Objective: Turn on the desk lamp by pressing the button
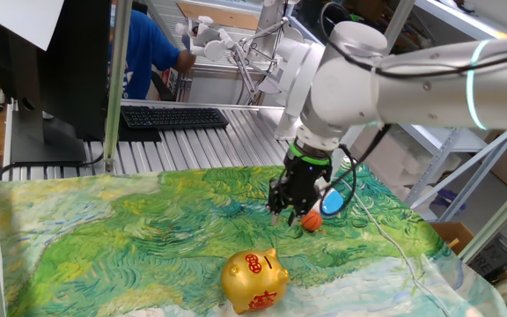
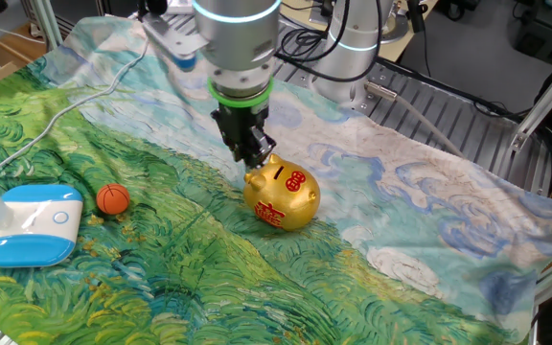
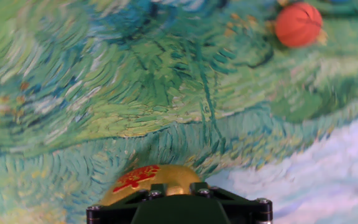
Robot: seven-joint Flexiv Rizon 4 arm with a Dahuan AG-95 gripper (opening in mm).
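Note:
The desk lamp (image 2: pixel 29 226) has a flat white-and-light-blue base and stands at the left on the painted cloth. Its thin white cord (image 2: pixel 75 103) runs back across the cloth. In one fixed view only a blue part of its base (image 1: pixel 334 202) shows behind the hand. My gripper (image 2: pixel 255 155) points down over the cloth, right of the lamp and well apart from it, just behind the gold piggy bank (image 2: pixel 282 195). The fingers are partly open. The hand view shows only the gripper's dark body, not its fingertips.
A small orange ball (image 2: pixel 113 198) lies between the lamp and the gripper; it also shows in the hand view (image 3: pixel 298 25) and close to the hand in one fixed view (image 1: pixel 312 220). The piggy bank (image 1: pixel 253 280) sits near the cloth's front. A keyboard (image 1: pixel 172 117) lies behind the cloth.

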